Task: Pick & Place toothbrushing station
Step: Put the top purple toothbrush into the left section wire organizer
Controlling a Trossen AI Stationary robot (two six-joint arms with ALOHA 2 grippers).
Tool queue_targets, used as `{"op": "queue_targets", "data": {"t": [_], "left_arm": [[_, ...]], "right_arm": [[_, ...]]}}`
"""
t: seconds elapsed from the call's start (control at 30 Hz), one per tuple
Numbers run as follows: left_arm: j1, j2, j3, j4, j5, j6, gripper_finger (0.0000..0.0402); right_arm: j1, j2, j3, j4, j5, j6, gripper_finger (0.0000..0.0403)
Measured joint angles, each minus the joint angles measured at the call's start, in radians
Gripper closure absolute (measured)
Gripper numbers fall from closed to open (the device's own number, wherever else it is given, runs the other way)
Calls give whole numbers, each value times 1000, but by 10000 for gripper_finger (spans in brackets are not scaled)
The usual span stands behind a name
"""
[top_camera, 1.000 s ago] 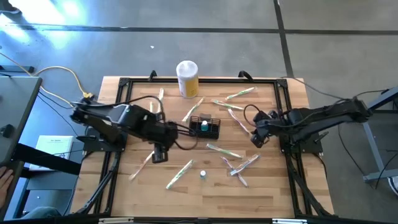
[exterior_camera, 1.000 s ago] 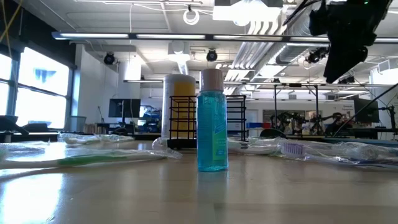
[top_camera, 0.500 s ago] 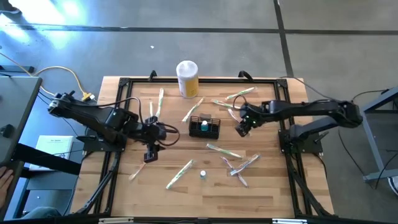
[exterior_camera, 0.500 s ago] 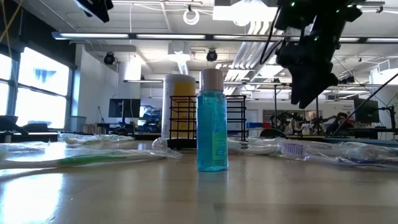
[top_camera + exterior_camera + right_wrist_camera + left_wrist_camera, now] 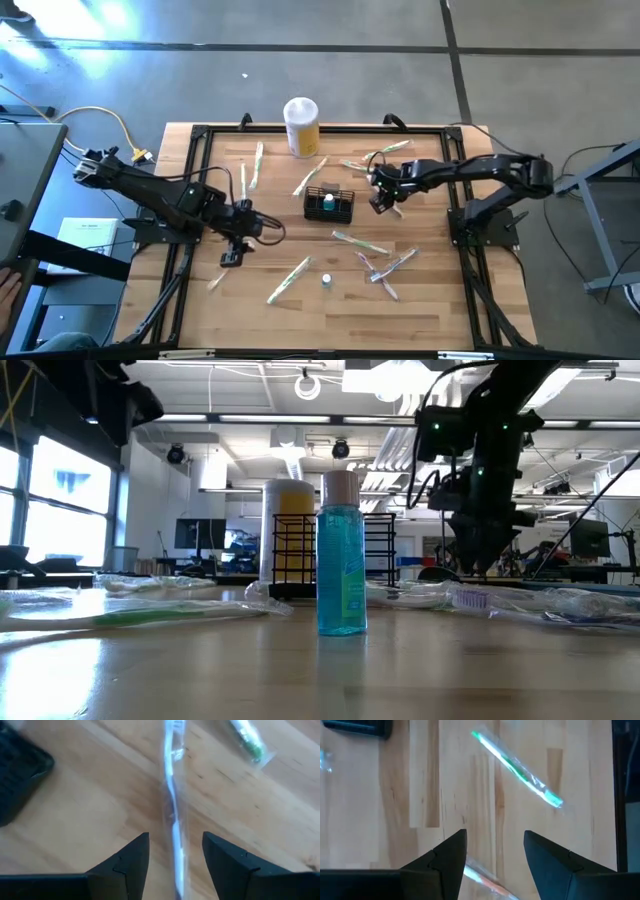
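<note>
1. Toothbrushing station (image 5: 329, 204) stands at frame centre of the high view, on the surface (image 5: 430, 290).
2. Right pincer (image 5: 378, 203), open and empty, hovers just right of it, over a wrapped toothbrush (image 5: 173, 815).
3. Left pincer (image 5: 231, 258), open and empty, waits lower left.
4. Advice: align squarely before closing

On my wooden slatted desk (image 5: 200, 310) a tall yellow-and-white cylindrical canister (image 5: 301, 126) stands upright near the far edge. A small teal bottle with a white cap (image 5: 326, 281) stands upright near the front edge. Clear-wrapped toothbrushes lie scattered flat, one green-bristled (image 5: 517, 768), one white-bristled (image 5: 173, 795).
</note>
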Motion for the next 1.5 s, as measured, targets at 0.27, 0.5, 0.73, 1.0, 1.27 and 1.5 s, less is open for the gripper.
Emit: {"op": "queue_targets", "data": {"t": [0.27,0.5,0.73,1.0,1.27,1.5], "left_arm": [[0,-71,-69,159,-31,75,209],[1,-85,-92,241,-68,65,209],[0,-84,-98,205,-62,-73,209],[0,-84,-98,199,-117,-119,209],[0,-77,-98,210,-160,-118,209],[0,-77,-97,211,-166,-113,209]], "right_arm": [[-29,78,0,75,-23,-42,229],[-43,157,2,76,-24,-57,229],[-43,187,4,82,-46,-58,245],[-43,189,4,40,-48,-50,357],[-30,154,1,-16,-37,-49,389],[23,-1,-3,-117,-55,-4,392]]}}
